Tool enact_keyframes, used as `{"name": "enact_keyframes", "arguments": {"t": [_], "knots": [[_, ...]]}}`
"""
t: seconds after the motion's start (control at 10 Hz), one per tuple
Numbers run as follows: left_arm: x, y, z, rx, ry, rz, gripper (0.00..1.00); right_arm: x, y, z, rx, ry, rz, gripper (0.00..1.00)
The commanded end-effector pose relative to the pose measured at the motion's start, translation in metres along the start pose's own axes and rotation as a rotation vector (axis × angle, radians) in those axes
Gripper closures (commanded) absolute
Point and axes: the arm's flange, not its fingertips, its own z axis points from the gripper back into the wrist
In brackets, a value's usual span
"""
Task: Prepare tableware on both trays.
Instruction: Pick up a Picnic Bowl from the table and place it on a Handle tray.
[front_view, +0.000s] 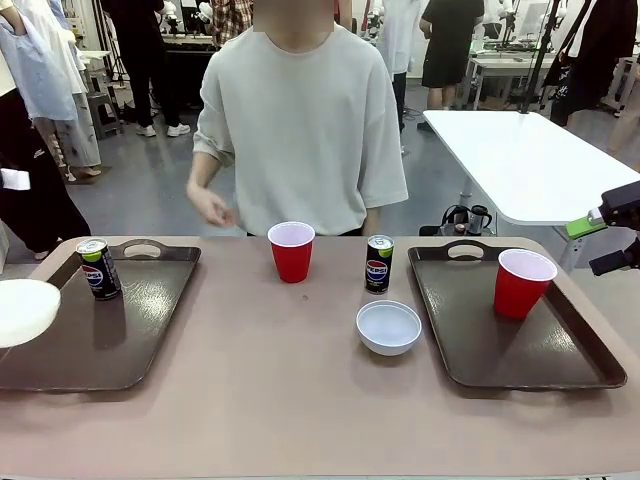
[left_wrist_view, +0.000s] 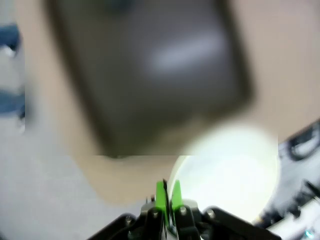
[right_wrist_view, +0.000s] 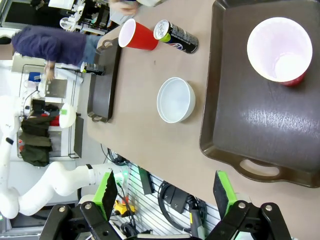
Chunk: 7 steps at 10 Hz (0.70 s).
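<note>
The left hand (left_wrist_view: 167, 194) is clenched on the rim of a white bowl (front_view: 22, 308), as best the blurred left wrist view lets me judge. It holds the bowl in the air over the left rim of the left tray (front_view: 120, 345). That is the relation that counts. The tray floor lies below the bowl and toward the middle of the surface (front_view: 300, 400), so I would expect a short move inward and then down. The bowl is round, so its turn does not matter.

A can (front_view: 98, 268) stands upright in the tray's far left corner, near the handle slot. The near and middle parts of that tray are bare and leave plenty of room. The raised rim is the one edge to clear.

The right hand (right_wrist_view: 165, 189) hangs released with its jaws wide, off the outer side of the right tray (front_view: 470, 345). That tray carries one red cup (front_view: 523, 283). On the bare surface between the trays stand a second cup (front_view: 291, 251), a second can (front_view: 379, 263) and a second bowl (front_view: 389, 327). The second can and second bowl lie closer to the right tray, so the right hand looks the nearer one for them. The person's hand (front_view: 212, 208) hovers at the far edge, apart from everything.
</note>
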Motion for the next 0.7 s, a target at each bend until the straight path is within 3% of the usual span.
{"name": "enact_keyframes", "arguments": {"t": [0.0,0.6], "knots": [[0.029,-0.003,-0.021,-0.018,-0.069,0.038,0.96,0.003,-0.001,-0.001,0.028,-0.006,0.006,0.00],[0.081,0.001,-0.108,-0.014,-0.116,0.075,0.96,0.003,-0.001,-0.001,0.028,-0.006,0.006,0.00]]}}
